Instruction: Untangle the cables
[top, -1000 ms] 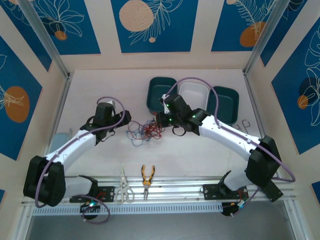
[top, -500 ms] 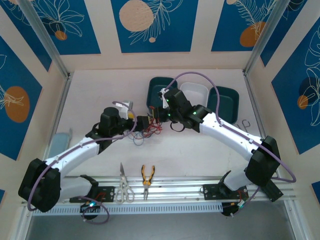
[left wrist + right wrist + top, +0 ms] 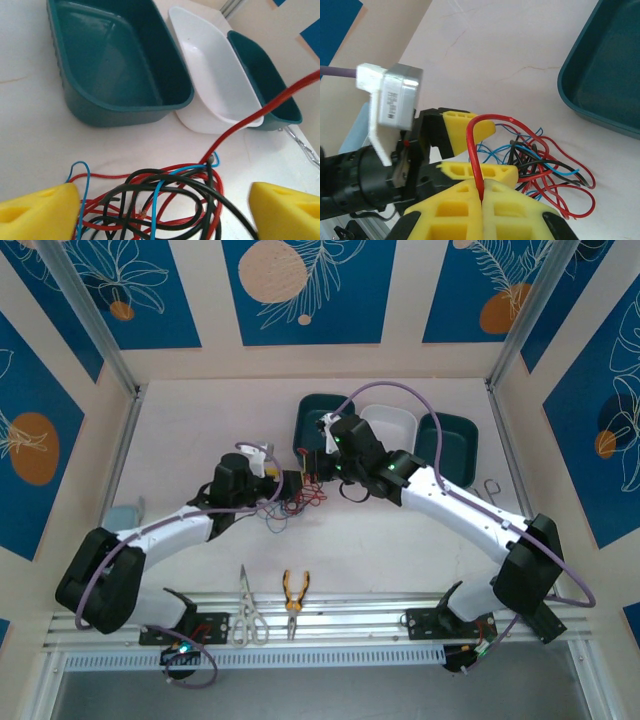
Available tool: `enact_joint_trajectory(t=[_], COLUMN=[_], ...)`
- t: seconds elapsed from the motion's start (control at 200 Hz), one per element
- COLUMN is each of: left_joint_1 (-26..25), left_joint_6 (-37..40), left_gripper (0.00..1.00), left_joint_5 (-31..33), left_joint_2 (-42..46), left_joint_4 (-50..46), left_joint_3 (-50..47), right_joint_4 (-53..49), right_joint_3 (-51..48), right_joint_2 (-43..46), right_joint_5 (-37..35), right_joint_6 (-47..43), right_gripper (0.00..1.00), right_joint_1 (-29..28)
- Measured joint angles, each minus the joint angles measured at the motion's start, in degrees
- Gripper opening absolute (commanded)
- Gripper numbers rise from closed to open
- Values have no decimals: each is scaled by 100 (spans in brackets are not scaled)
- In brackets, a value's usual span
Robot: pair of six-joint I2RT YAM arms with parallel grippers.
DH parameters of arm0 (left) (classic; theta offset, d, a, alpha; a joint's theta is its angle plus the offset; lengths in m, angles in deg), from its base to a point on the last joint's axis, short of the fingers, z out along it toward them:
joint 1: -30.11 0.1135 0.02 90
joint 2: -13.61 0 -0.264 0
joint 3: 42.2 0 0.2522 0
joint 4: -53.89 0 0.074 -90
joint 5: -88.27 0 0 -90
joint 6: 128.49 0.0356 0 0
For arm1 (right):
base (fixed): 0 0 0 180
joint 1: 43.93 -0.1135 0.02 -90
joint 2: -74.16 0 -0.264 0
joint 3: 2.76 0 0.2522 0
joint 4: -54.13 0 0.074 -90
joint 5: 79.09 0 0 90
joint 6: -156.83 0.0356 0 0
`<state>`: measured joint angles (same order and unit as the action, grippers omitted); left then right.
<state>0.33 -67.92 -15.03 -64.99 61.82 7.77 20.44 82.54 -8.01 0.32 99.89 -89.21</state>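
**Cables** (image 3: 293,502): a loose tangle of thin red, blue and black wire. It lies on the white table (image 3: 200,420) at mid-table, just in front of the bins and between the two grippers.

**Red cable** (image 3: 472,145): one strand that rises out of the tangle in an arch. In the left wrist view it runs up and off to the right (image 3: 260,112).

**Right gripper** (image 3: 481,189): yellow jaws pressed together on the red cable, holding it above the heap. Seen from above (image 3: 318,468) it is over the far edge of the tangle.

**Left gripper** (image 3: 162,212): jaws wide apart, one yellow finger on each side of the tangle, clamping nothing. It sits at the left edge of the heap (image 3: 290,485).

**Bins**: three in a row at the far side, touching or nearly so.
- Left teal bin (image 3: 125,112)
- White bin (image 3: 210,75)
- Right teal bin (image 3: 260,75)

**Near rail**: scissors (image 3: 247,615) and orange-handled pliers (image 3: 294,592) lie side by side.
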Motion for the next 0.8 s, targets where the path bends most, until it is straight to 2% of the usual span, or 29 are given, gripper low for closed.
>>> enact_joint_trajectory(t=[0.1, 0.255, 0.795], left_joint_1=[-4, -4, -4], left_joint_6=[-55, -188, -337], left_gripper=[65, 56, 54], left_joint_5=[46, 133, 179], left_joint_2=[-116, -240, -732], left_joint_4=[-20, -26, -22], left_joint_3=[-2, -68, -262], right_joint_4=[87, 144, -7], right_joint_3=[-7, -7, 149], right_joint_2=[55, 168, 951], right_joint_5=[0, -70, -516], right_joint_6=[0, -7, -450], right_gripper=[0, 0, 0], right_joint_1=[-4, -26, -59])
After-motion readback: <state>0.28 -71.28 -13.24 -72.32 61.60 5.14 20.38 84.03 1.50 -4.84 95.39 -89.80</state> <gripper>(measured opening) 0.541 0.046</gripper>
